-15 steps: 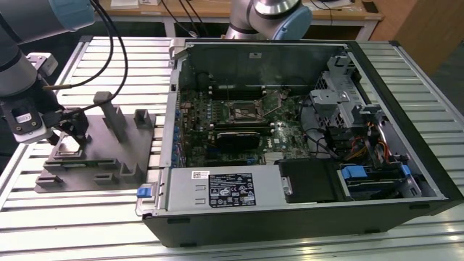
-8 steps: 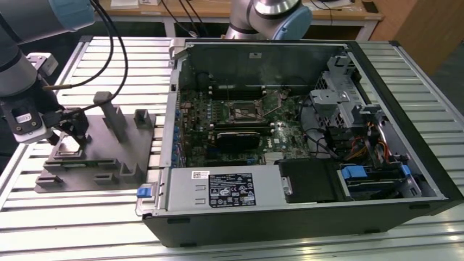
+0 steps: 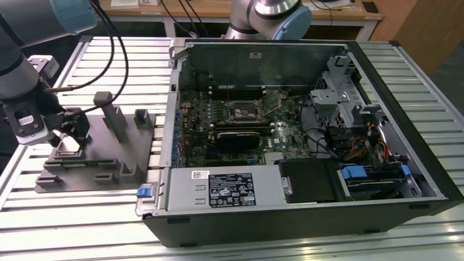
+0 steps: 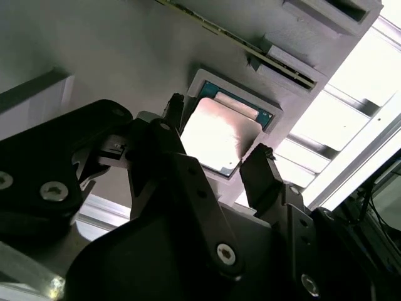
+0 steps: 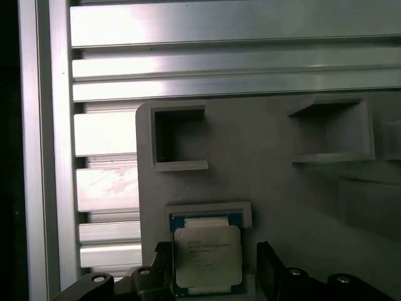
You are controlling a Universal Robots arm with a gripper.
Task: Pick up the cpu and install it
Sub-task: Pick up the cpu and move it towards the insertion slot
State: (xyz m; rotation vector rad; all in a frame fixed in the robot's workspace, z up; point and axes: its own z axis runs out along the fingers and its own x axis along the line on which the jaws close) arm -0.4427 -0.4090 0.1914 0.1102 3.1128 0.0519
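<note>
Fingers are straddling the cpu, released, not gripping; its shiny silver-grey square lid is gleaming over a blue-green rim, lying flat in the grey fixture.

gripper angled down — fingers apparently spread apart

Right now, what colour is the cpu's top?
The cpu top is silver-grey, clearest in the first wrist view.

Nothing is legible, neither the power supply label nor the faint print on the cpu.
</note>
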